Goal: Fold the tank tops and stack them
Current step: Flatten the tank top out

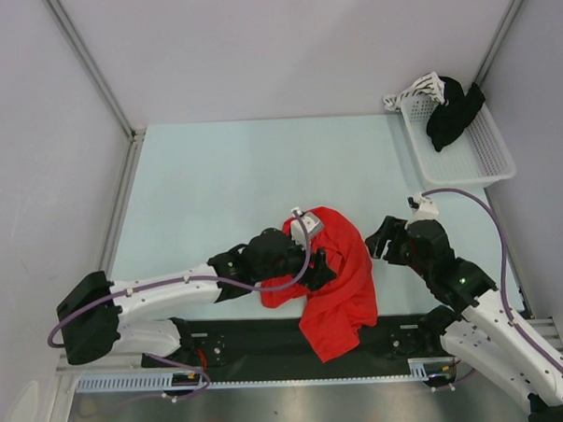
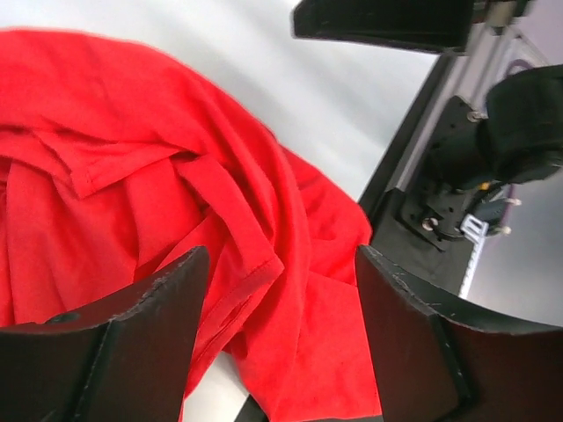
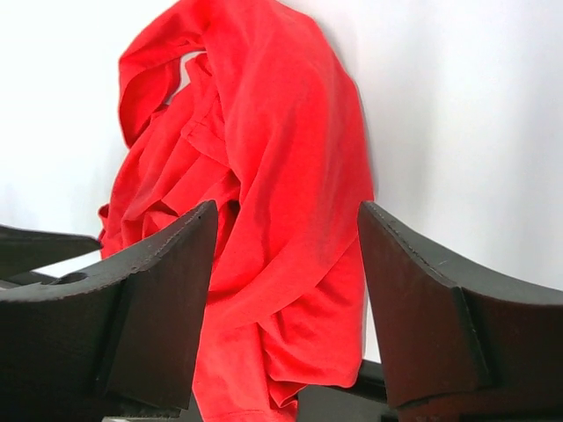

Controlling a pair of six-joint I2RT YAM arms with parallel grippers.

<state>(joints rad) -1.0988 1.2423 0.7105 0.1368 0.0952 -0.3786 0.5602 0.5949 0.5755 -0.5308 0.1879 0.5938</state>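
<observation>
A: Fabric: the red tank top (image 1: 345, 274) lies crumpled at the near edge of the table (image 1: 224, 176), between the arms. How will it handle?

B: Probably light and limp, and likely to bunch, so pinch a hemmed strap edge. The left gripper (image 2: 281, 259) stands wide over its folds. The right gripper (image 3: 288, 229) stands wide beside it. Neither holds anything.

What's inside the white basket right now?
A crumpled black garment lies in the white basket, draped over its far rim. Anything beneath it is covered.
</observation>
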